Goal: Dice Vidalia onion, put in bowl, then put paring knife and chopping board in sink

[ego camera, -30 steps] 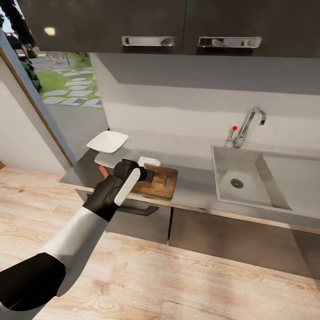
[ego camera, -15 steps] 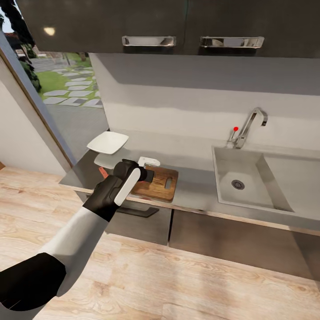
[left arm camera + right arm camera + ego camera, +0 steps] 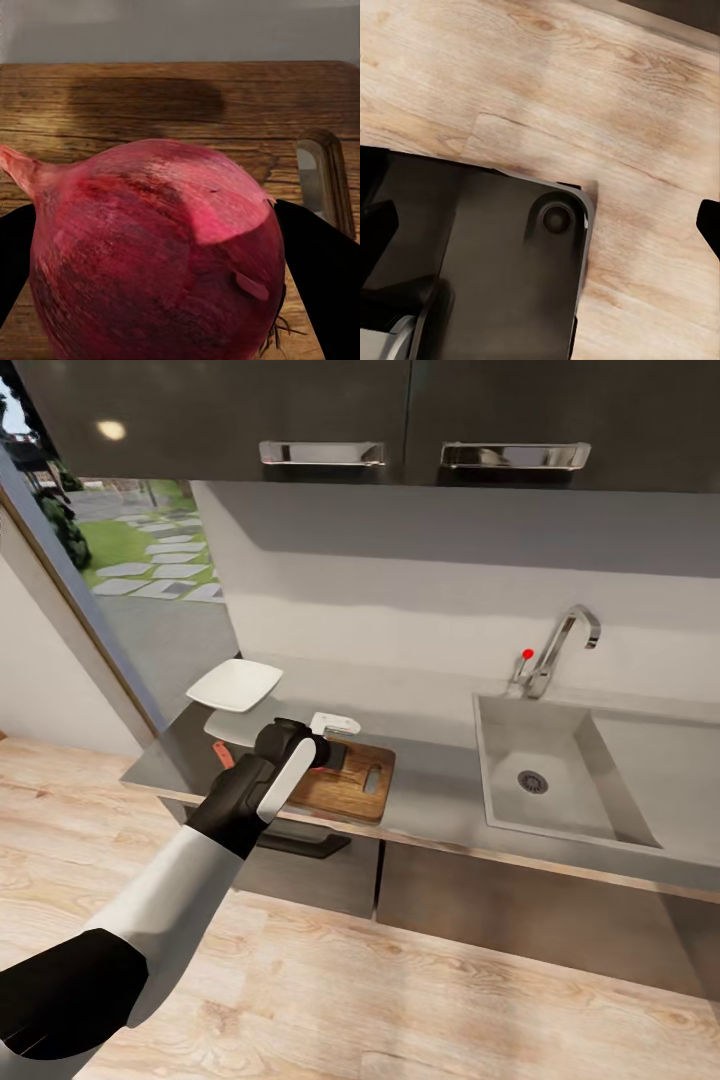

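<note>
The Vidalia onion [image 3: 157,255], pinkish-red with a pointed tip, sits between the dark fingers [image 3: 322,277] of my left gripper [image 3: 161,277], which is shut on it. It hangs just above the dark brown chopping board [image 3: 187,97]. In the head view the left gripper [image 3: 333,748] is over the left half of the board [image 3: 365,785] on the grey countertop [image 3: 440,800]. The paring knife's orange-red handle [image 3: 223,753] pokes out left of my arm. The white bowl [image 3: 235,685] stands behind it. The sink [image 3: 545,800] lies to the right. My right gripper [image 3: 540,225] is open above the floor.
A chrome tap [image 3: 560,645] with a red knob [image 3: 527,654] rises behind the basin, with the drainboard [image 3: 660,770] to its right. Dark wall cabinets [image 3: 400,410] hang overhead. A glass door [image 3: 120,560] is at the left. My own dark base [image 3: 502,270] rests on the wooden floor [image 3: 585,82].
The whole picture has shifted slightly, so the camera moved. My left gripper still holds the onion over the board's left half.
</note>
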